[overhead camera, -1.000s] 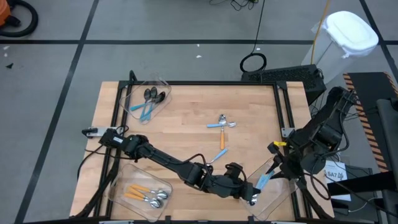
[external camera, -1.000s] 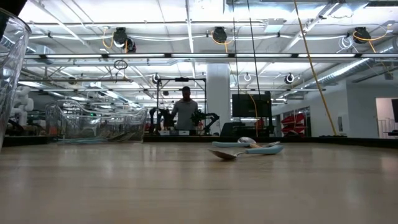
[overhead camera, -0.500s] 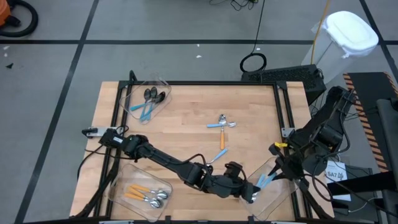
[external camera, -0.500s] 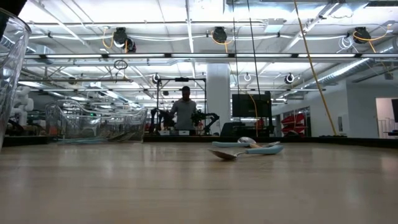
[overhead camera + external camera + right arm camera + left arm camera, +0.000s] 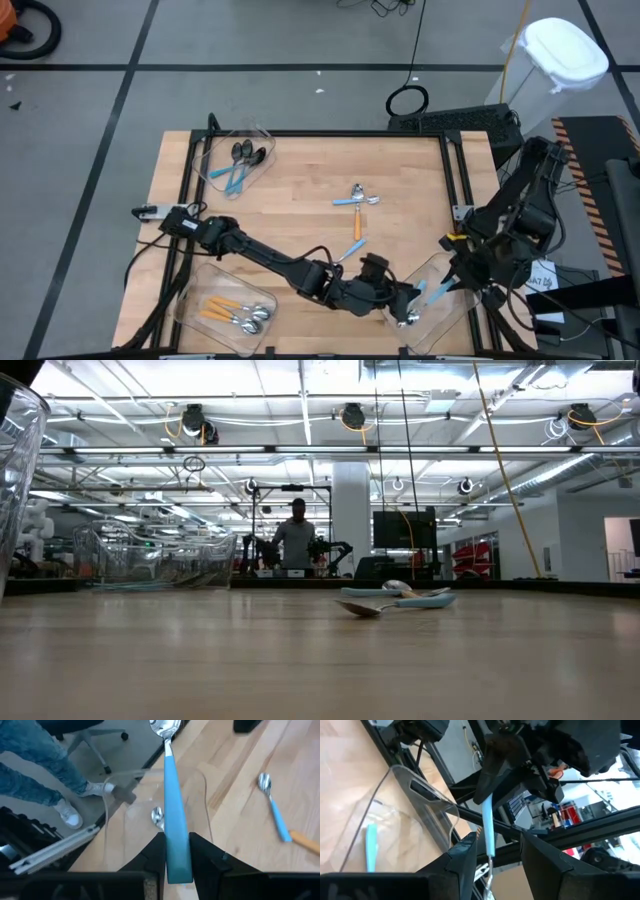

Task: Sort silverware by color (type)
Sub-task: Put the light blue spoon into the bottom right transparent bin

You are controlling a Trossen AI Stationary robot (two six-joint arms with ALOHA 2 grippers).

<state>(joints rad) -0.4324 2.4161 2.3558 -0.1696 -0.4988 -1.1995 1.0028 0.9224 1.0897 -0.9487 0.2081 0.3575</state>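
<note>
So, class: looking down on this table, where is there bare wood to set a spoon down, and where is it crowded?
Bare wood lies between the far-left bin and the loose spoons mid-table, and along the far right edge. It is crowded at the near right, where the left gripper and right gripper meet over the near-right bin around a blue-handled spoon.

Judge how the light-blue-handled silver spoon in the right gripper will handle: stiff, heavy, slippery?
The light-blue-handled silver spoon looks stiff: it juts straight from the right gripper without sagging. Probably light, being slim. Its smooth handle, pinched near the end, might pivot or slip.
</note>
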